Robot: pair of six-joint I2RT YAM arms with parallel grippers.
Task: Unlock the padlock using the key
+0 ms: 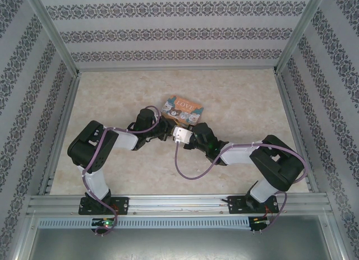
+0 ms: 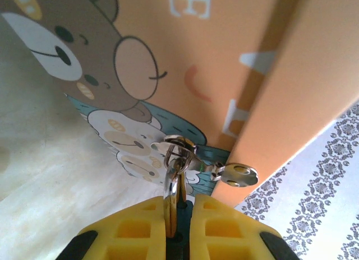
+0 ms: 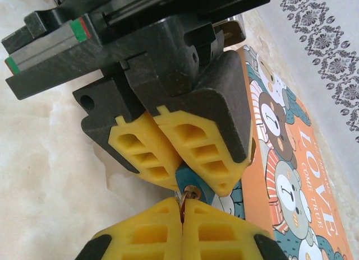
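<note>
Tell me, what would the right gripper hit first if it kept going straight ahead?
The padlock, pinched in the left gripper right ahead of the right gripper; the gap looks tiny, though depth is unclear.

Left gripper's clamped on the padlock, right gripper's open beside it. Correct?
Not quite: the right gripper is shut, not open. The right wrist view shows its fingers pinched together on the key at the bottom of the padlock. The left gripper is clamped on the padlock, as you said.
</note>
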